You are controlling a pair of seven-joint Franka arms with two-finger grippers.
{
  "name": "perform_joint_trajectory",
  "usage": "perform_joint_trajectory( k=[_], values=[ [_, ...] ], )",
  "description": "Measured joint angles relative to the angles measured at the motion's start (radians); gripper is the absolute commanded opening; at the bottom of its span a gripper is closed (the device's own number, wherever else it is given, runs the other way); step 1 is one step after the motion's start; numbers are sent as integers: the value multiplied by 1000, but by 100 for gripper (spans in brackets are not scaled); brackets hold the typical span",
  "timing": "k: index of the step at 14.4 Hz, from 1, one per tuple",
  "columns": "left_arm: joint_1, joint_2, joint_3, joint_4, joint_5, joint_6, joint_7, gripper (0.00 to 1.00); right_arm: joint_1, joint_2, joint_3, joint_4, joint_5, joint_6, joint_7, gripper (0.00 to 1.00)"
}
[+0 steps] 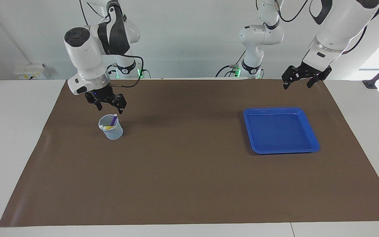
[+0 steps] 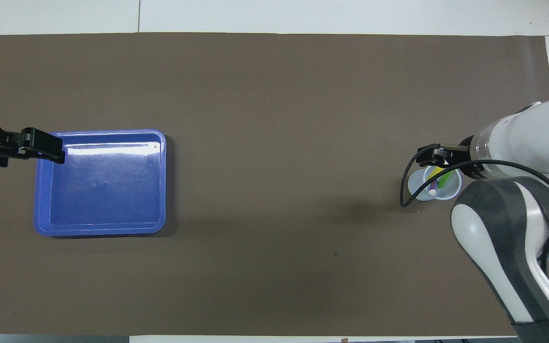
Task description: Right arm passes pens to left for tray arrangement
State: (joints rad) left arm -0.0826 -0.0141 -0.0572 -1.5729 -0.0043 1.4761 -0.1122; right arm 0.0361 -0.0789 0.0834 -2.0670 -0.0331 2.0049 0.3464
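Three pens stand in a small translucent cup (image 1: 111, 131) toward the right arm's end of the mat: a purple pen (image 1: 113, 120) (image 2: 432, 186), a yellow pen (image 1: 110, 127) (image 2: 436, 172) and a green pen (image 2: 444, 180). My right gripper (image 1: 110, 108) hangs just above the cup's mouth, open, with nothing between its fingers. The blue tray (image 1: 276, 109) (image 2: 100, 132) lies empty toward the left arm's end. Raised over the mat by the tray's edge, my left gripper (image 1: 297, 85) waits open and holds nothing.
A brown mat (image 1: 189, 171) covers the white table (image 1: 12, 131). A black cable (image 2: 405, 183) loops from the right wrist beside the cup. Both arm bases stand at the table's edge nearest the robots.
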Motion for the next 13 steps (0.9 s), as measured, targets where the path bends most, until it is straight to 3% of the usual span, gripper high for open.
perform_joint_trajectory(
  k=[10, 13],
  values=[
    [0, 0, 2, -2, 0, -3, 0, 100, -1, -49, 25, -196, -152, 111, 4, 69],
    [1, -1, 3, -3, 0, -3, 0, 100, -1, -58, 33, -234, -202, 163, 4, 67]
  ],
)
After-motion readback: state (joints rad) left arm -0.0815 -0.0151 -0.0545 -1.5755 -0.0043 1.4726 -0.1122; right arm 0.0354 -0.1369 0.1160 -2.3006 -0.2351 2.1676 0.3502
